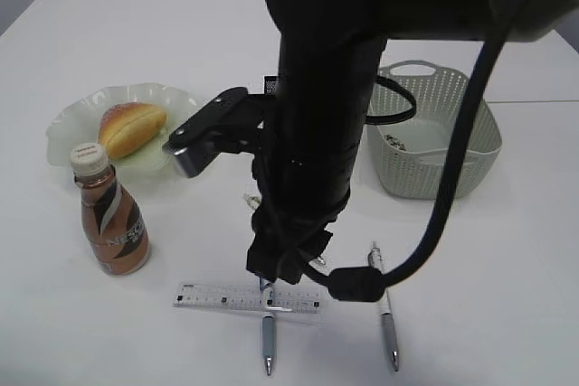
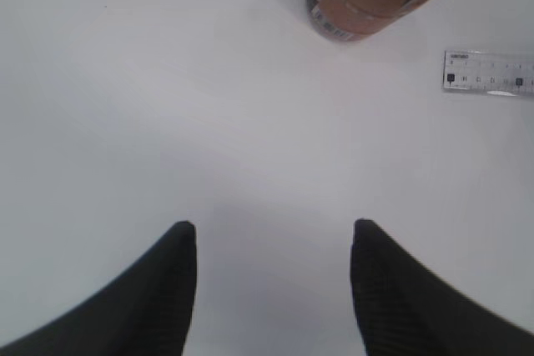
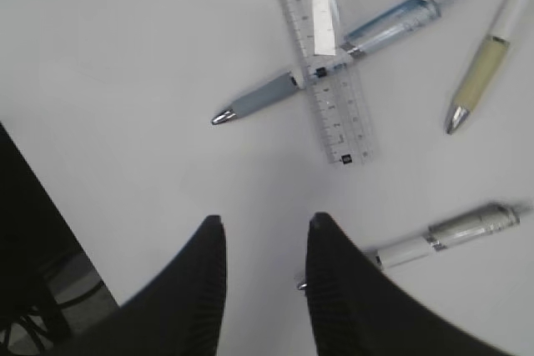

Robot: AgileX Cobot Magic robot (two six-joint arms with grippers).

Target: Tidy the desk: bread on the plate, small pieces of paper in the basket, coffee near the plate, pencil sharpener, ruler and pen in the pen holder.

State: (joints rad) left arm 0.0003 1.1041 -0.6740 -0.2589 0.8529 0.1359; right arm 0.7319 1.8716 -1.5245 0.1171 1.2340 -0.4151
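white desk (image 1: 81,33) w/ bread (image 1: 132,127) lying on a green plate (image 1: 77,120) toward the left edge. coffee bottle (image 1: 109,213) stands just in front of the plate, near the front-left. green basket (image 1: 439,146) sits toward the right edge. clear ruler (image 1: 246,299) lies near the front edge, across a blue-grey pen (image 3: 275,92); two more pens (image 3: 482,60) lie beside it. left gripper (image 2: 274,235) hovers over bare desk, jaws wide, empty. right gripper (image 3: 265,231) hovers near the pens, jaws narrower, holding nothing.
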